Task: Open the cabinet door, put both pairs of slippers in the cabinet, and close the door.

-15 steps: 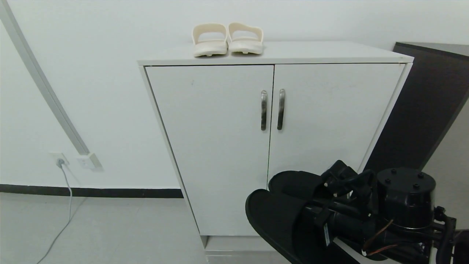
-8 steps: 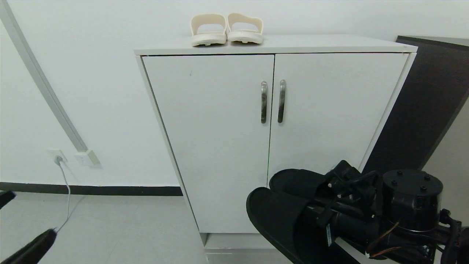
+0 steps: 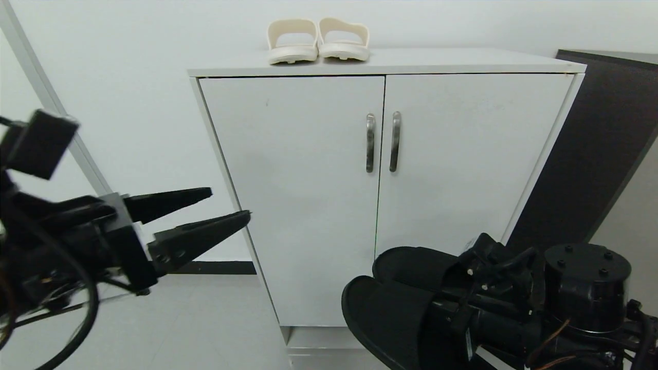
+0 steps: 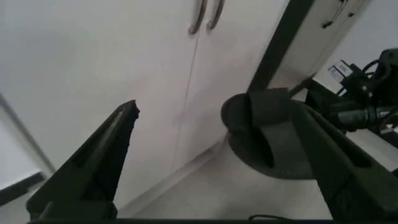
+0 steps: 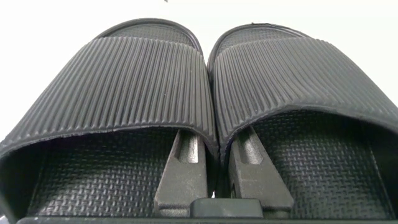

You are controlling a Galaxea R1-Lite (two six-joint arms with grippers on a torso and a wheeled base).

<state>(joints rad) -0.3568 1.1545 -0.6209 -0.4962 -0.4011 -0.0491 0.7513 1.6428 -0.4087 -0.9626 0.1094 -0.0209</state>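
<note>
The white cabinet (image 3: 308,205) stands with both doors shut, its two metal handles (image 3: 381,142) side by side at the middle. A cream pair of slippers (image 3: 318,40) rests on its top. In front of the right door, low down, my right gripper (image 3: 450,303) is shut on the black pair of slippers (image 3: 390,308). One finger (image 5: 183,168) sits inside each slipper (image 5: 149,93), pinching their inner walls together. Left of the cabinet my left gripper (image 3: 230,204) hangs open and holds nothing. Between its fingers (image 4: 93,168) I see the doors, the handles (image 4: 205,15) and the black pair (image 4: 267,137).
A white wall is behind the cabinet, with a slanted grey conduit (image 3: 31,67) on the left. A dark panel (image 3: 596,154) stands right of the cabinet. Grey floor (image 3: 205,329) lies open in front of the left door.
The head camera tilted slightly at first. My left arm has risen into view from the lower left, its open gripper now beside the cabinet's left edge. The black slippers shifted only slightly.
</note>
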